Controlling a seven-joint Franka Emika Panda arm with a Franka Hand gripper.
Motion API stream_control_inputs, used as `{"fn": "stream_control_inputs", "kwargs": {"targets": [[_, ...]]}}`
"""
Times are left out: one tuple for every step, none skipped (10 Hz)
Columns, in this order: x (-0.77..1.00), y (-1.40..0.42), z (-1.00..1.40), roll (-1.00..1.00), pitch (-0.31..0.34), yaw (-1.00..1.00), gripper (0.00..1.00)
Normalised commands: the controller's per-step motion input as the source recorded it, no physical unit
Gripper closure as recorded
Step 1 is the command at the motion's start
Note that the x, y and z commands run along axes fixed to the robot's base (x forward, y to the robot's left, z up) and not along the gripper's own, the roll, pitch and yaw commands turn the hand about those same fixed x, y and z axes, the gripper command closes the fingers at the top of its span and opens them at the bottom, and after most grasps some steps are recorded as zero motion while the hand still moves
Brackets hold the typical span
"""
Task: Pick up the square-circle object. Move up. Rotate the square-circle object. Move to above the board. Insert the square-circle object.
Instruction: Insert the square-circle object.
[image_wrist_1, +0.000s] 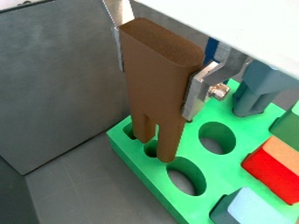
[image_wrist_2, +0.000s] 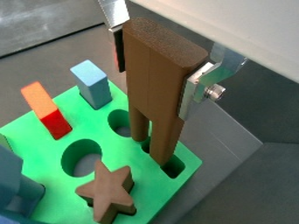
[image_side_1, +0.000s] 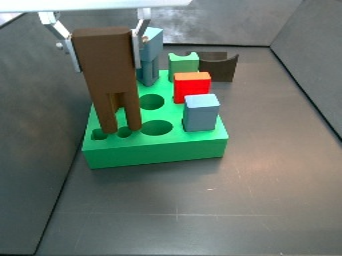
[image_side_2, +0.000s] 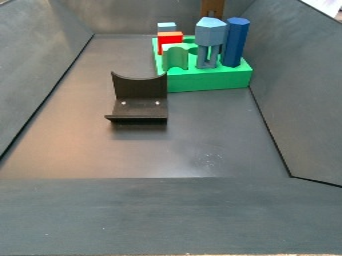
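Wrist views show the claw (image_wrist_2: 158, 66) clamped on the upright square-circle object (image_wrist_2: 158, 92), prongs above the board (image_wrist_2: 59, 140); lowering should be straight, without tilt.

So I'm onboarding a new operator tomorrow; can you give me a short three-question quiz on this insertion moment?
1. True or false: the square-circle object stands upright between the fingers of the tool, and its two prongs reach down toward holes in the board.
2. Which piece in the board is red? A) a block B) a star C) a cylinder
3. Fill in: in a side view the dark fixture stands on the floor, apart from the ____.

Key: 1 true. 2 A. 3 board.
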Motion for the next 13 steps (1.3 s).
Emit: {"fn": "stream_control_inputs", "kwargs": {"targets": [[-0.23,-0.05,-0.14,0.00,-0.107,0.15,1.00],[-0.19,-0.10,-0.13,0.00,-0.107,0.20,1.00],[-0.01,-0.19,-0.15,-0.03,-0.076,0.14,1.00],[0.00,-0.17,-0.20,-0.04,-0.067,0.10,1.00],[0.01,-0.06,-0.29,-0.04,-0.074,0.01,1.00],[0.08,0.00,-0.33,0.00,-0.036,0.00,1.00],[0.00,0.08,-0.30,0.02,-0.011,-0.03,1.00],[-0.22,0.15,-0.23,0.00,-0.033,-0.07,1.00],[-0.29,0.10,-0.26,-0.08,-0.081,-0.07,1.00],[-0.33,0.10,-0.25,-0.09,-0.080,-0.09,1.00],[-0.37,0.10,-0.21,-0.10,-0.079,-0.12,1.00],[-0.35,0.05,-0.21,-0.12,-0.096,-0.13,1.00],[-0.15,0.00,-0.25,-0.15,-0.114,-0.13,1.00]]}}
